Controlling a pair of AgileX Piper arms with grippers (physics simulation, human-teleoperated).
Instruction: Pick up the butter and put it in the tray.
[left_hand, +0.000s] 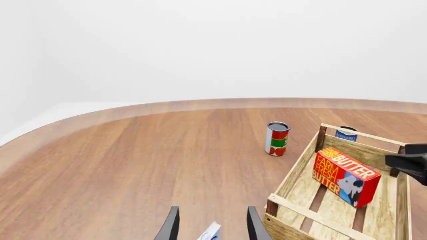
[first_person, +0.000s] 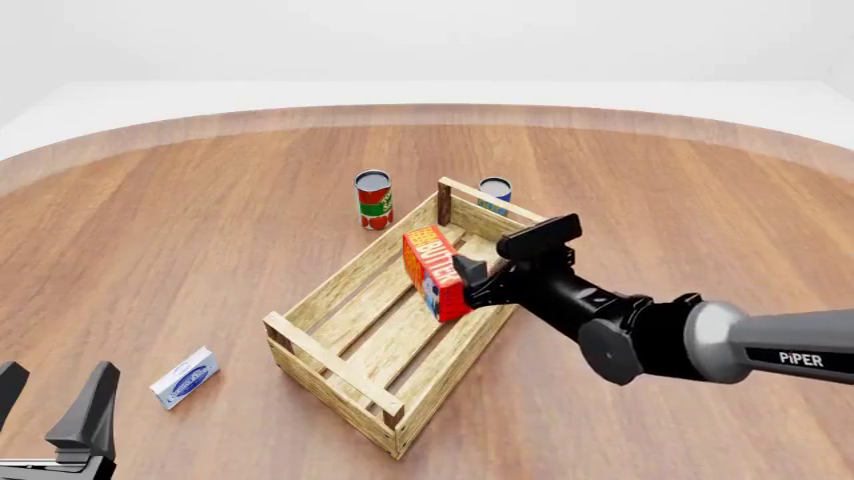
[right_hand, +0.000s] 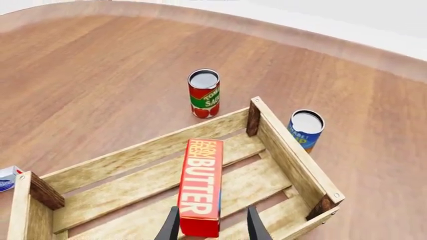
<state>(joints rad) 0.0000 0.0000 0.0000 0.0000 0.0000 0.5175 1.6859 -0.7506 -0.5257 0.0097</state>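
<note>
- Red-orange rectangular butter carton (first_person: 435, 272): inside the light wooden slatted tray (first_person: 336, 287), mid-desk, released by right fingers (first_person: 466, 268).
- Red-green can (first_person: 374, 199), blue can (first_person: 495, 193): just beyond the tray's far end.
- Small white-and-blue flat box (first_person: 184, 377): near edge, left.
- Left fingers (first_person: 92, 405): released, near-left corner.

The tray (first_person: 350, 318) sits near the middle of the surface (first_person: 200, 230), set at a slant, one short end toward the near edge and the other toward the far edge. The butter (first_person: 435, 272) is inside it on its edge, toward the far end, just clear of the open fingers of the right gripper (first_person: 467, 280), which reaches in over the right-hand wall. One can (first_person: 374, 199) stands just beyond the tray's far-left side, apart from it. A second can (first_person: 495, 194) stands just behind the far corner. A small flat box (first_person: 184, 377) lies left of the tray, near the near-left part of the surface, ahead of the left gripper (first_person: 54, 410).
</note>
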